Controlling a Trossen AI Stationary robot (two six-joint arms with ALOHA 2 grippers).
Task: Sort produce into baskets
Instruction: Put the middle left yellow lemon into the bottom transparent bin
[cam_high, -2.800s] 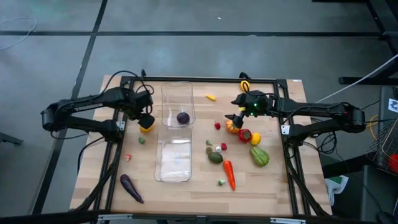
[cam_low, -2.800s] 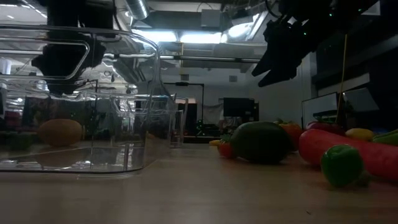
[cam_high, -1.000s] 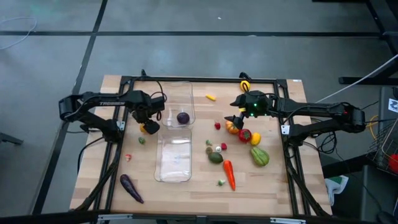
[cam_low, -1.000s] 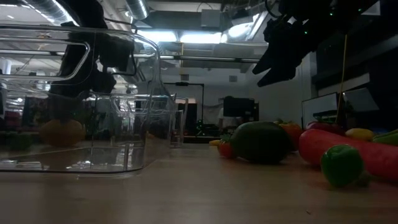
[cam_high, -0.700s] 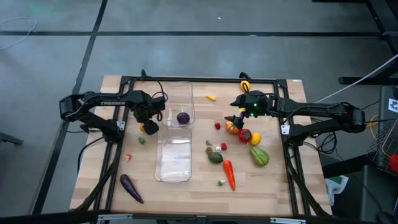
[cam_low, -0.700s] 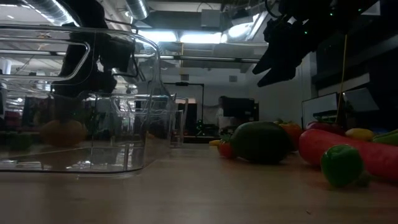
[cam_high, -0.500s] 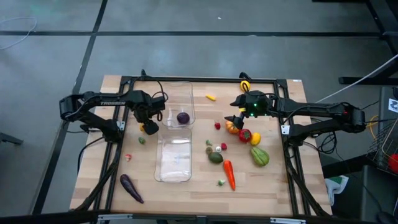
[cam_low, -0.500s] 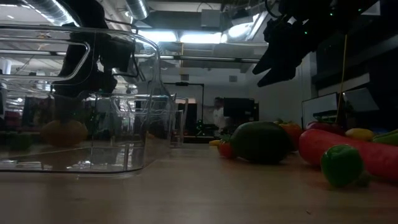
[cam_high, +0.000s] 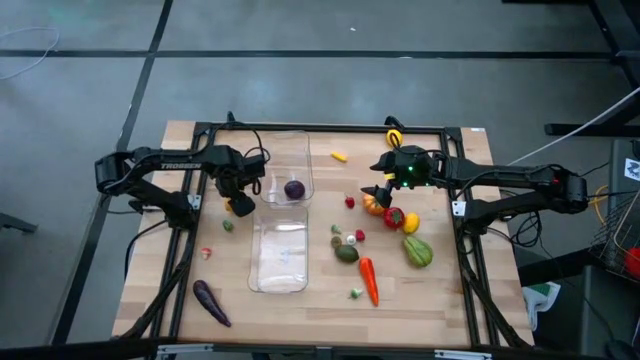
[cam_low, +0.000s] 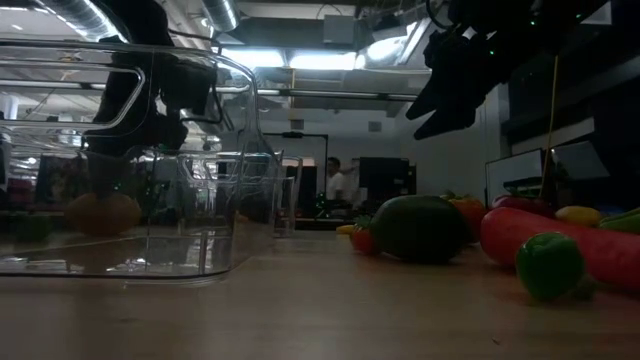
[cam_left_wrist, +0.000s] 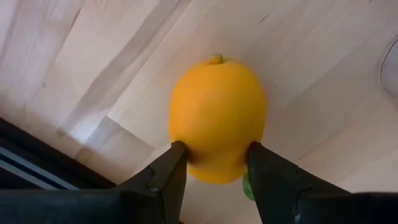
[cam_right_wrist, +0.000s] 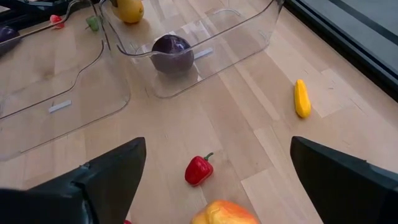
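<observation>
Gripping: left gripper (cam_left_wrist: 211, 163) has a finger pressed on each side of one yellow lemon (cam_left_wrist: 216, 118) lying on the table (cam_high: 230, 270), just outside the far bin at its 9 o'clock.
Lemon axis: long axis runs away from the gripper, stem nub on the far end.
Right gripper (cam_high: 377, 190): fingers spread wide, holding nothing, above the produce at 3 o'clock of the bins.
Bins: two clear bins, end to end; far bin (cam_high: 285, 150) holds one round purple piece (cam_high: 294, 189); near bin (cam_high: 279, 282) holds nothing.
Loose produce: one carrot (cam_high: 368, 280), pointing toward 5 o'clock; one purple aubergine (cam_high: 211, 302), lying diagonally at the table's 7 o'clock.
</observation>
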